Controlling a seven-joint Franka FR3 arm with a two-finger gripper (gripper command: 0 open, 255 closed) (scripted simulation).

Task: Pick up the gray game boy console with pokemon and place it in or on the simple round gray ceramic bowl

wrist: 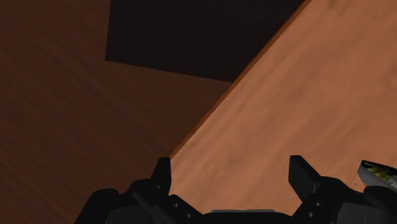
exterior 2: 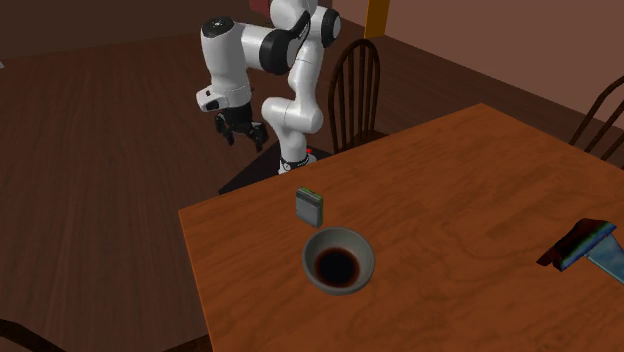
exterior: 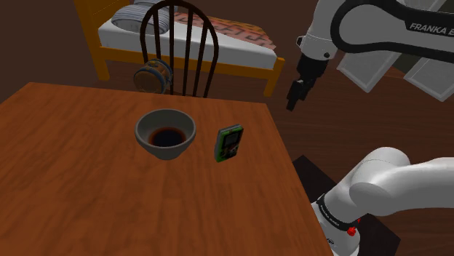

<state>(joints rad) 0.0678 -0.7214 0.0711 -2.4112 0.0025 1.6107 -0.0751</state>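
The grey handheld game console with a green-edged front is standing on end on the brown wooden counter, leaning a little. It is sitting just beside the round grey bowl, on the shoulder view's right of it, without touching it. In the second exterior view the console is showing its plain grey back and is standing between the bowl and the counter edge that faces the robot's stand. The bowl is sitting upright, and its inside is looking dark at the bottom.

The all-black two-finger gripper is hanging in the air off the counter's corner, above the dark wooden floor and well apart from both console and bowl. In the second exterior view the gripper is pointing downward beside the white arm. In the wrist view the gripper is showing its fingers spread wide with nothing held between them; the counter edge is running diagonally past them, and a sliver of the console is peeking in beside one finger.

A dark spindle-back wooden chair is standing at the counter's far side in the shoulder view, with a yellow-framed bed behind it.
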